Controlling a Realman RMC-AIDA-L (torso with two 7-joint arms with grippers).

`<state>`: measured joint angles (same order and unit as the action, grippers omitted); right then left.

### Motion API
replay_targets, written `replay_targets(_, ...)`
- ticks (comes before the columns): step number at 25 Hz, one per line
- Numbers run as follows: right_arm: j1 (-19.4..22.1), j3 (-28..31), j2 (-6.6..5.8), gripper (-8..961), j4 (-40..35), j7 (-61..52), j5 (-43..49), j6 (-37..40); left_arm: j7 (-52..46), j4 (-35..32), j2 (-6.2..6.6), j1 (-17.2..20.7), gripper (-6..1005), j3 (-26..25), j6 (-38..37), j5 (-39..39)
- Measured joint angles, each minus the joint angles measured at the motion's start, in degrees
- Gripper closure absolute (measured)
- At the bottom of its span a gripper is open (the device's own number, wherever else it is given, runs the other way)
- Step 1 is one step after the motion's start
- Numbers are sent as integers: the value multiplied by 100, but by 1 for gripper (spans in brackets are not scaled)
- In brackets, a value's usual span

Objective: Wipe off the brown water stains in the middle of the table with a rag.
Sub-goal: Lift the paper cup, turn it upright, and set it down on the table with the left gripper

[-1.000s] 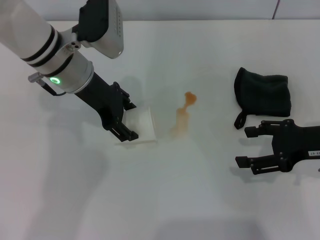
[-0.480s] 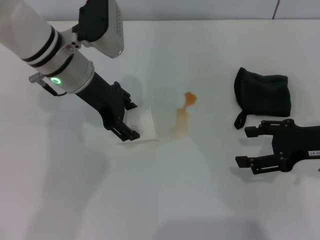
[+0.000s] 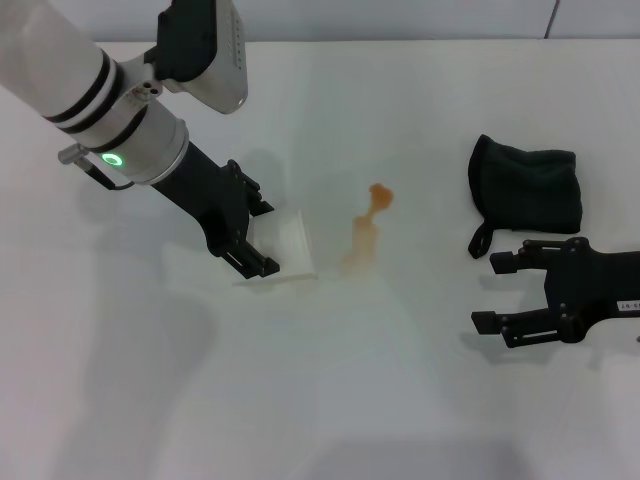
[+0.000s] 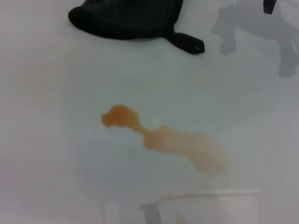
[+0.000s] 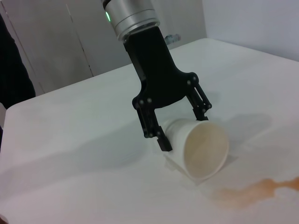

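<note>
Head view: table, white. Stains, orange-brown, at centre. Rag, dark, on the right side, untouched. Right gripper just beside rag, fingers spread, empty. Left gripper clamped around tipped cup, left of stains.

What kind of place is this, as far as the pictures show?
Probably an indoor robot test room: a plain white table carries only staged things, a brown stain, a dark rag and a tipped cup, with pale cabinet-like panels behind.
</note>
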<state>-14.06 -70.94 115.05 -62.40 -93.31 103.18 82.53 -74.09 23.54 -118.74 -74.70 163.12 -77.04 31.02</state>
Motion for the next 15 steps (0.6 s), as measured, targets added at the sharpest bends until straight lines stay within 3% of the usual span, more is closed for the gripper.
replay_targets(15,0,28,0,98,-28,3,0,0,68,76,1,67,231,0,76,-385)
